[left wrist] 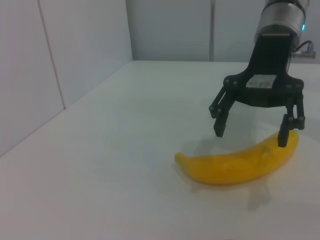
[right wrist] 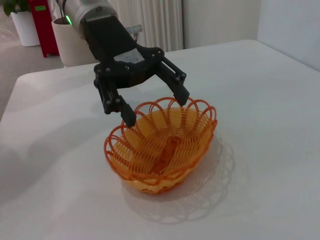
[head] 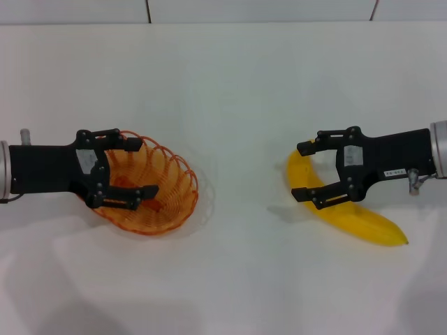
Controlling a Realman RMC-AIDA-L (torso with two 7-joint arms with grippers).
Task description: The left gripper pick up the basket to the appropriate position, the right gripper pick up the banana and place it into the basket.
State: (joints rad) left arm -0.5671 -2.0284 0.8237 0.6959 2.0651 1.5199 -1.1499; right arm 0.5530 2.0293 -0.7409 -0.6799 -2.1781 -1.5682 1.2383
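Observation:
The orange wire basket (head: 174, 183) sits on the white table at the left. My left gripper (head: 147, 167) is open, its two fingers spread over the basket's left rim; the right wrist view shows this gripper (right wrist: 157, 111) just above the rim of the basket (right wrist: 165, 150), which is empty. The yellow banana (head: 356, 216) lies on the table at the right. My right gripper (head: 299, 171) is open and straddles the banana's far end; the left wrist view shows this gripper (left wrist: 251, 137) low over the banana (left wrist: 235, 167), not closed on it.
The white table (head: 230, 105) runs back to a wall at the far edge. Beyond the table's edge, the right wrist view shows a white plant pot (right wrist: 22, 25) and a red object (right wrist: 42, 20).

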